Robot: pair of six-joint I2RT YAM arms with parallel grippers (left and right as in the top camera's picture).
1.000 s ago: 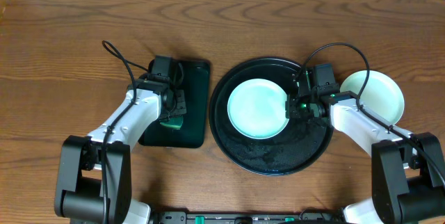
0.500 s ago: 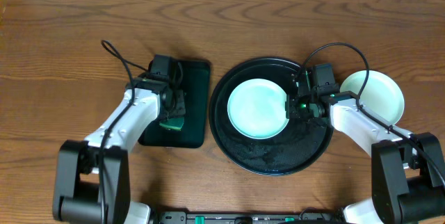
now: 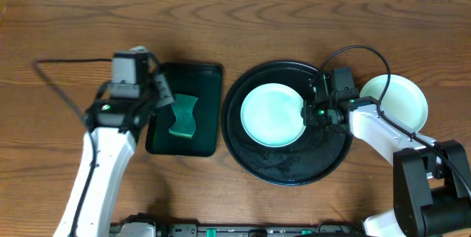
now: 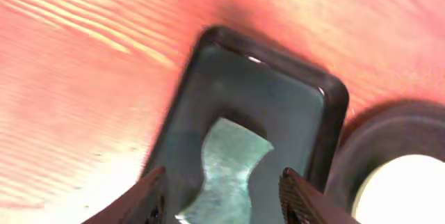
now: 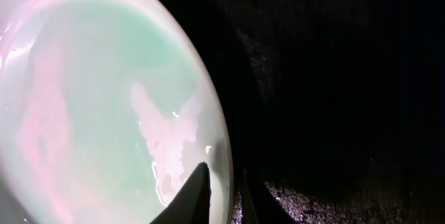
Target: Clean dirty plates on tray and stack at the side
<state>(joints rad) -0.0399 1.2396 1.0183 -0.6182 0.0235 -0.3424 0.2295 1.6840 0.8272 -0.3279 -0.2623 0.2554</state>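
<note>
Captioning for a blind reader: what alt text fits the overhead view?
A mint-green plate sits on a round black tray, the right claw at its right rim. Another pale plate lies on the table beyond; at left, the left claw hovers by a rectangular tray holding a green sponge.

My overhead cam sits above the worktop (image 3: 59, 16) looking straight down, far enough back to fit the whole layout. The left wrist cam peers down past the left hand (image 4: 224, 196) at the rectangular tray (image 4: 320, 113) and sponge (image 4: 229, 161), fairly near, with the round tray (image 4: 375, 130) clipping the lower right. The right wrist cam is jammed right up close, with the right hand (image 5: 222, 182) at bottom centre and the mint plate (image 5: 90, 99) filling the left. The overhead view covers both patches.
</note>
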